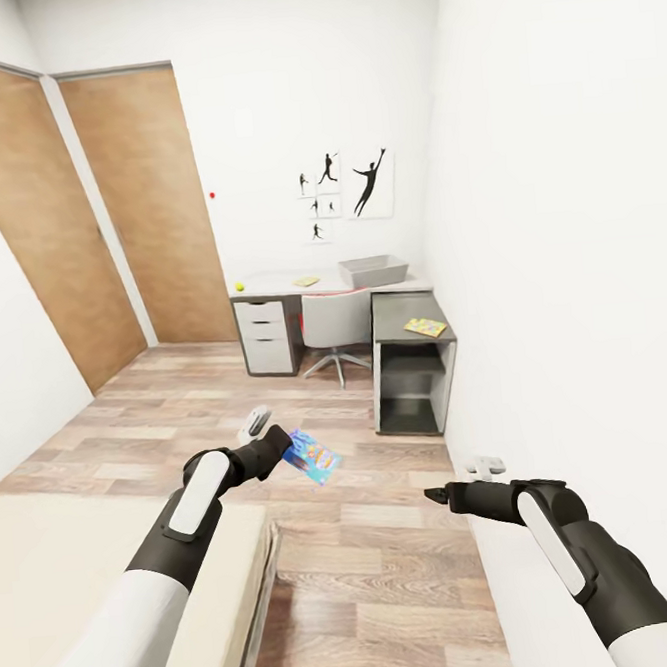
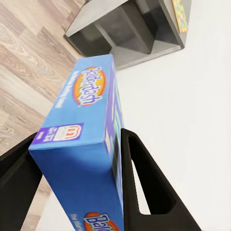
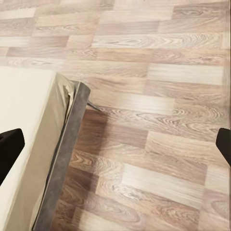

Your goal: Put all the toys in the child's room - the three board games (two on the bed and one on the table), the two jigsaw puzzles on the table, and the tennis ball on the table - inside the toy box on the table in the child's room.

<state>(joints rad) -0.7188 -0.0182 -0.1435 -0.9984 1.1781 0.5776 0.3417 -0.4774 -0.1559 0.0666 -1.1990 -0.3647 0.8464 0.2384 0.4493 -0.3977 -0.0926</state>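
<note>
Lighting: bright, even, diffuse; no visible source. Shadows: soft, under the bed [image 3: 67, 144] edge and inside the counter [image 1: 413, 367] recess. Glare: white walls near washed-out. Focus: slightly soft render; straight lines splay toward head-view edges.

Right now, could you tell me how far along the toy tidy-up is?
Early, it seems. In hand: the left end effector is shut on a blue board game, away from the table. The right end effector is open, holding nothing. Left to do: the tennis ball and two flat toys lie on the table outside the toy box. I cannot see inside the box.
</note>
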